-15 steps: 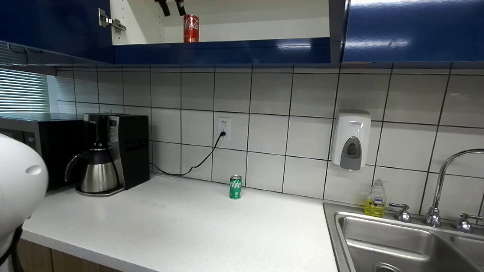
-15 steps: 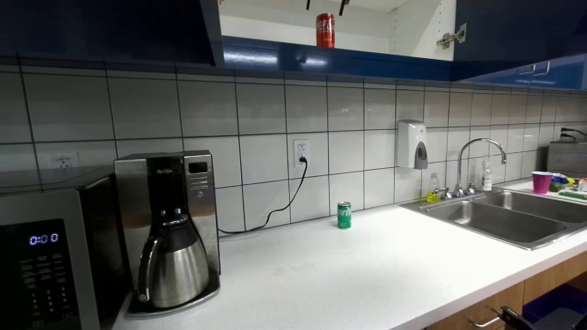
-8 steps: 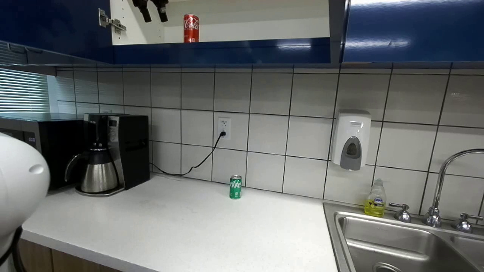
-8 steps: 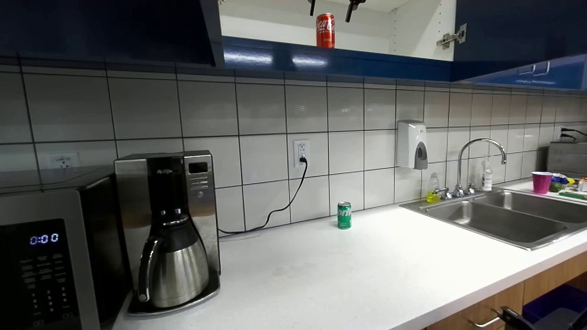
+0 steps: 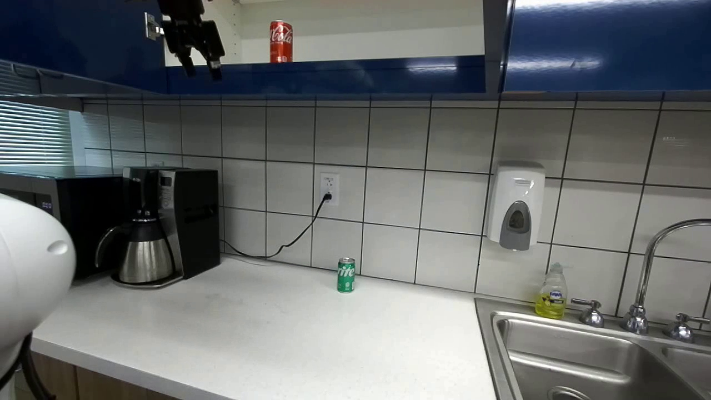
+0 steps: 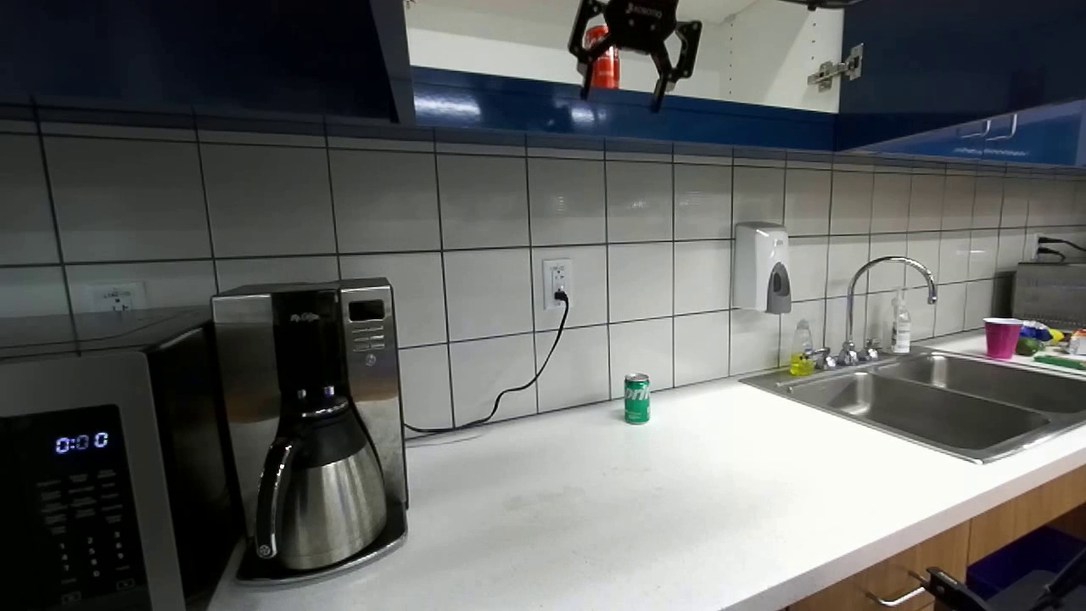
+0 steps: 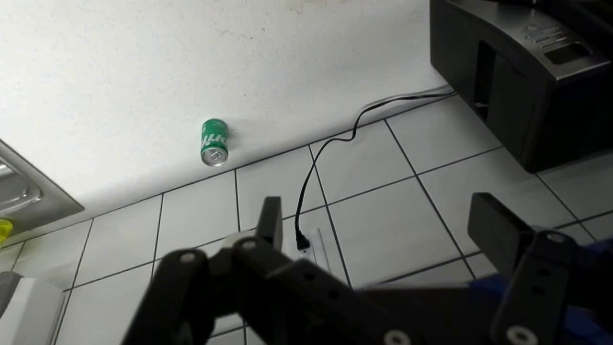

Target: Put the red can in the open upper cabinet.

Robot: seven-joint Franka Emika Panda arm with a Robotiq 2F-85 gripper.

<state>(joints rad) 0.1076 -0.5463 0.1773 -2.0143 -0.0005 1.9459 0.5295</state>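
The red can (image 5: 280,43) stands upright on the floor of the open upper cabinet (image 5: 333,78). In an exterior view the red can (image 6: 606,70) is partly covered by my gripper. The cabinet's blue lower edge (image 6: 730,120) shows there too. The red can is out of the wrist view. My gripper (image 5: 202,71) is open and empty, pointing down outside the cabinet, apart from the can. Its fingertips (image 6: 622,98) hang level with the cabinet's lower edge. In the wrist view the fingers (image 7: 376,223) are wide apart with wall tiles and an outlet with a plugged-in cord between them.
A green can (image 5: 345,276) stands on the white counter by the tiled wall. The coffee maker (image 6: 310,424) and microwave (image 6: 110,475) stand at one end, the sink (image 5: 572,344) at the other. The open cabinet door (image 5: 83,44) is near the gripper. A soap dispenser (image 5: 516,205) hangs on the wall.
My gripper has moved down and back out of the cabinet, away from the red can, and more of it now shows. The can has stayed in place and the fingers have stayed open.
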